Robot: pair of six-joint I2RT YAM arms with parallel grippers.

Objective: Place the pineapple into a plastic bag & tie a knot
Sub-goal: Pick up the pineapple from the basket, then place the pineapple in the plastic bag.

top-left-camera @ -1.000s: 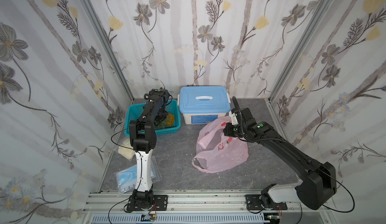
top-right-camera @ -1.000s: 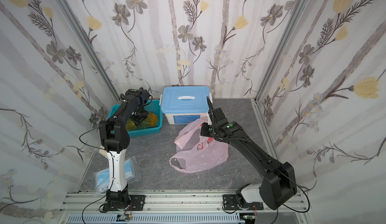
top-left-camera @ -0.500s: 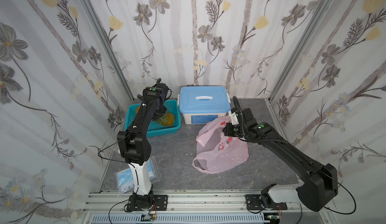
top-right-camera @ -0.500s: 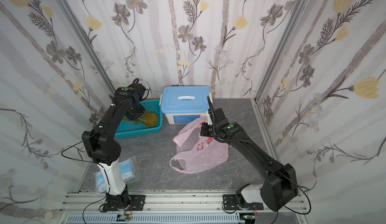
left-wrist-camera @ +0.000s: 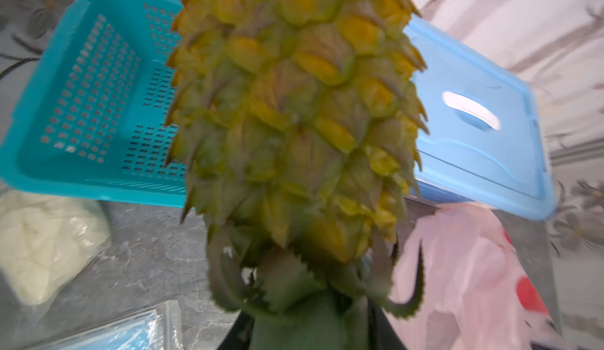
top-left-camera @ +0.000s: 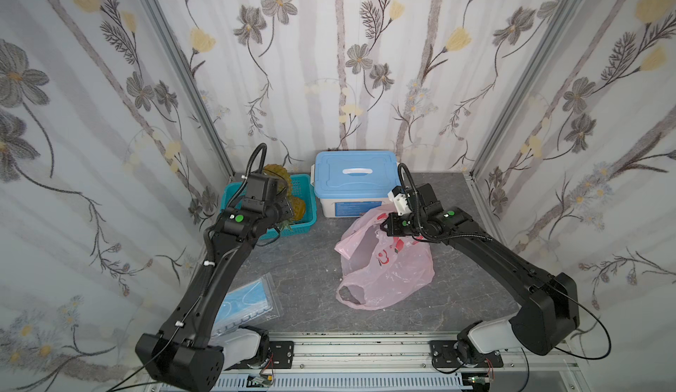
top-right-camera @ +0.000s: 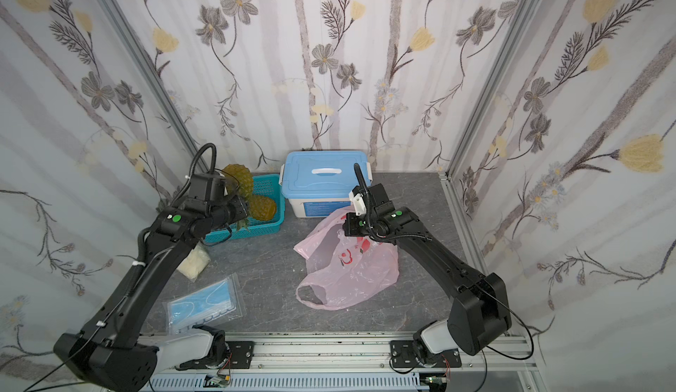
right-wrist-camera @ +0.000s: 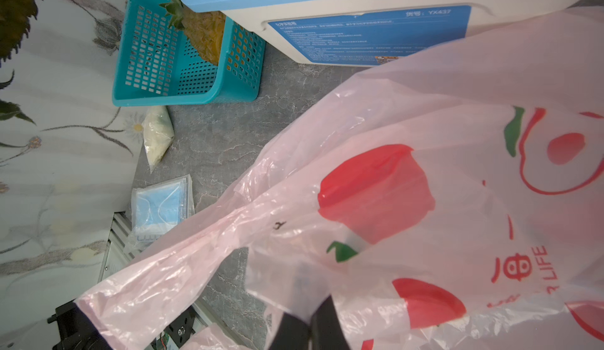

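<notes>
Left tool clamping scaly yellow-green pineapple, right tool pink plastic bag

The basket sits left of the box, plastic bag before it.

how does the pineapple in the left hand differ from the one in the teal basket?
The yellow-green pineapple is raised off the perforated teal plastic basket, the left hand clamped on its leafy crown; the golden pineapple lies loose in that basket. The raised one looks greener, the basket one more orange. Both are whole, crowns on.
</notes>
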